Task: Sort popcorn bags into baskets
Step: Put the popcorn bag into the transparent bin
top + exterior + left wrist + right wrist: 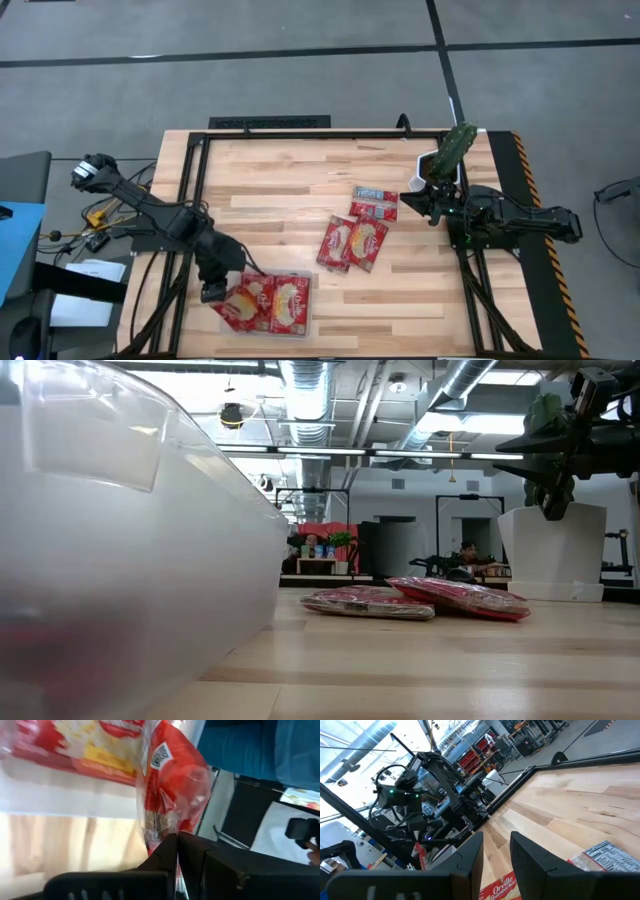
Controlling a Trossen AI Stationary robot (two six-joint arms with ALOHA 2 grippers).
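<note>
Wooden table (280, 190): left gripper (213, 291) pinching popcorn bag (243, 300) over clear tray (305, 325); right gripper (432, 205) idle near white bowl (425, 162), fingers narrowly parted; three bags (355, 240) mid-table.

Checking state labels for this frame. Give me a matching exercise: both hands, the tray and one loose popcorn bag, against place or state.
1. left hand
2. right hand
3. shallow clear plastic tray
4. flat red popcorn bag showing a blue-white panel

A. open, empty, near the small white bowl
B. lying on bare wood, mid-table
C. shut on a glossy red popcorn bag
D. by the left arm, with red packets inside

Pairs: 1-C, 2-A, 3-D, 4-B
</note>
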